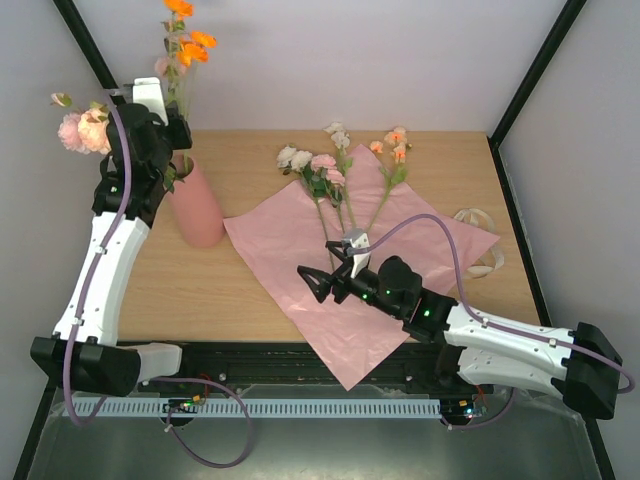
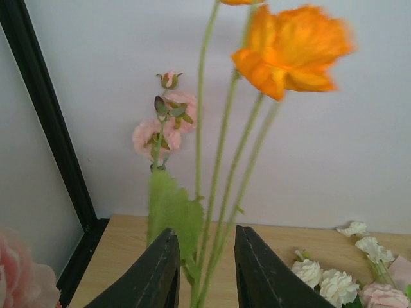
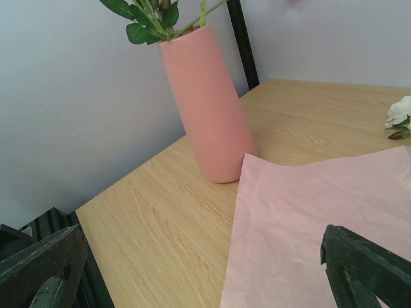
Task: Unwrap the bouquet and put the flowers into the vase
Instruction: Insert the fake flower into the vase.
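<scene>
While L claw (image 2: pixel 204 239) sits parted round flower stems (image 2: pixel 226 186), R claw (image 1: pixel 322 274) gapes wide.

The top external camera is looking steeply down from above and behind the arm bases, taking in the whole table (image 1: pixel 230 290) out to the far wall. The left wrist camera is riding high at the far left, facing the far wall past the left gripper (image 2: pixel 205 231), very near the orange bloom (image 2: pixel 292 48). The right wrist camera is sitting low over the pink sheet (image 3: pixel 321 199), facing left and far toward the vase (image 3: pixel 209 109). All three are catching the cream flowers (image 1: pixel 294 157) lying at the far middle
</scene>
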Tool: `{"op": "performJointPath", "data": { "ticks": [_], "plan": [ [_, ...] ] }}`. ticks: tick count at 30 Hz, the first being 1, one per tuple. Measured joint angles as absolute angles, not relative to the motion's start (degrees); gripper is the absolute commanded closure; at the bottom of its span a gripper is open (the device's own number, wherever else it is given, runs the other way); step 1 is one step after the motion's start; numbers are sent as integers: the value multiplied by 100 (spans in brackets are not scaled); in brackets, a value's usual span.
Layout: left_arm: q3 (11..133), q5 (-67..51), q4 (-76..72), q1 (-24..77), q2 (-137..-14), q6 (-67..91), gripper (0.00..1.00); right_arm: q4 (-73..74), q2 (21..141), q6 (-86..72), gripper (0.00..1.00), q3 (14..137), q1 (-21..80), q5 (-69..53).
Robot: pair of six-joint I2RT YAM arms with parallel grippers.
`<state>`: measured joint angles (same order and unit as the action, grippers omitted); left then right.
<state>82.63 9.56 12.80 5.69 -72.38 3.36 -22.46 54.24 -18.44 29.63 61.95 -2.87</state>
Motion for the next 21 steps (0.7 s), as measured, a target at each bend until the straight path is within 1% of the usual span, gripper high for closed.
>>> {"op": "performJointPath", "data": {
  "ticks": [6,10,14,17,21],
  "plan": [
    [8263,860,1280,569,-7277,434,62,-2231,5465,-1850,1,2963,6195,-255],
    [8305,753,1354,569,-7284,563,58,-2231,5476,-1868,1,2963,6195,-189],
    [8646,585,1678,569,-7314,762,55,-2231,5483,-1870,1,2963,6195,-174],
    [8989,469,1914,569,-7317,943,55,-2235,5540,-1890,1,2963,6195,-174],
    [9231,333,2051,572,-7317,1201,60,-2228,5642,-1955,1,2963,6195,-128]
  ]
}}
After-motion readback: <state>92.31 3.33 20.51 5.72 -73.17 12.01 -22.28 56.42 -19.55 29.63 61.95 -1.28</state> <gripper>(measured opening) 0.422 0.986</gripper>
